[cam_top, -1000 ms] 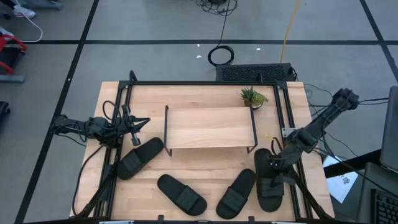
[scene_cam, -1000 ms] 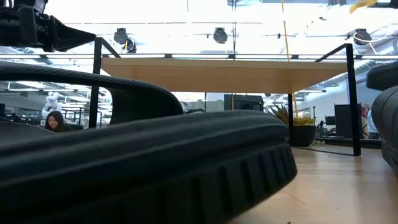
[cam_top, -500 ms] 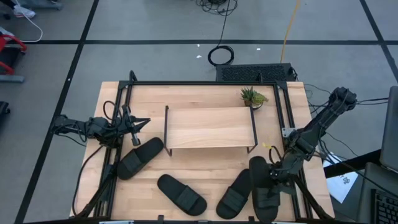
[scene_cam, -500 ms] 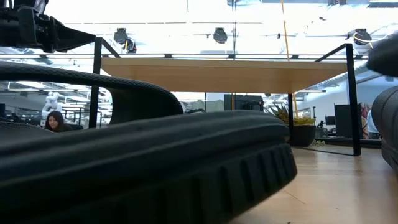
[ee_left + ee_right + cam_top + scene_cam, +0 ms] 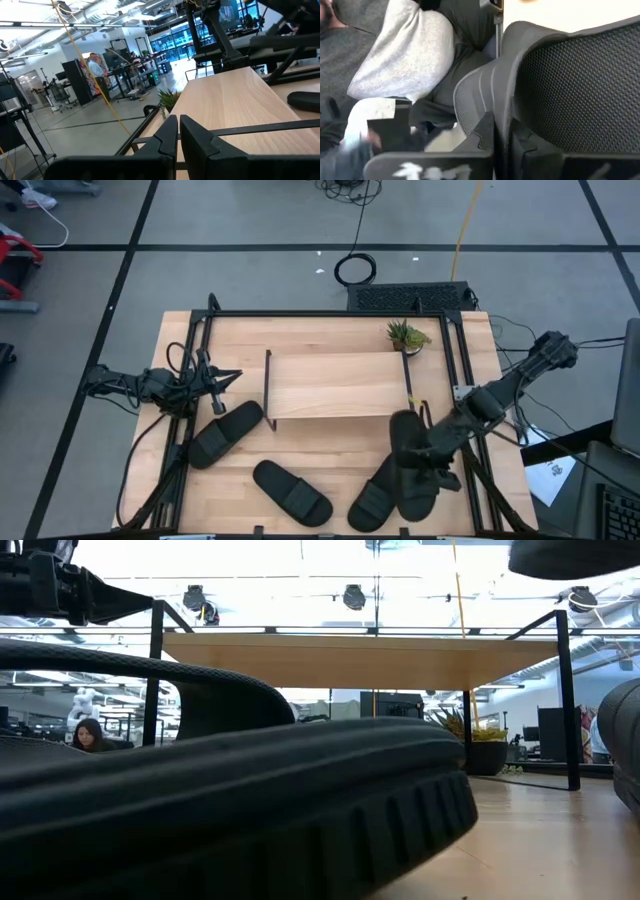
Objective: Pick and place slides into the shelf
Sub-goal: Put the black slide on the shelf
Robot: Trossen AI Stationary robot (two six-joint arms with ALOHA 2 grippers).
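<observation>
1. One slide (image 5: pixel 410 465) is hanging in the air in the right gripper (image 5: pixel 432 452), over the table (image 5: pixel 300 330) at about 4 o'clock from the shelf (image 5: pixel 338 384); in the low view its sole (image 5: pixel 572 557) is showing high up at 1 o'clock, above the level of the shelf top.
2. The right gripper is clamping this slide: in the right wrist view the two dark fingers (image 5: pixel 485 132) are pressing together on the edge of the ribbed strap (image 5: pixel 570 85).
3. A second slide (image 5: pixel 378 490) is lying flat on the table, partly under the lifted one, at about 5 o'clock from the shelf.
4. A third slide (image 5: pixel 291 491) is lying at 6 o'clock from the shelf, near the front edge of the table.
5. A fourth slide (image 5: pixel 224 433) is lying at 8 o'clock from the shelf, just beside its front left leg.
6. The shelf is standing in the middle of the table, its wooden top bare in the high view.
7. A small potted plant (image 5: pixel 406 336) is sitting at 1 o'clock from the shelf, close to its back right corner.
8. The left gripper (image 5: pixel 222 378) is waiting at 9 o'clock from the shelf, over the left edge of the table; in the left wrist view its fingers (image 5: pixel 165 137) are sitting almost together, gripping nothing.
9. In the low view a person (image 5: pixel 88 735) is sitting far off in the room at 9 o'clock.
</observation>
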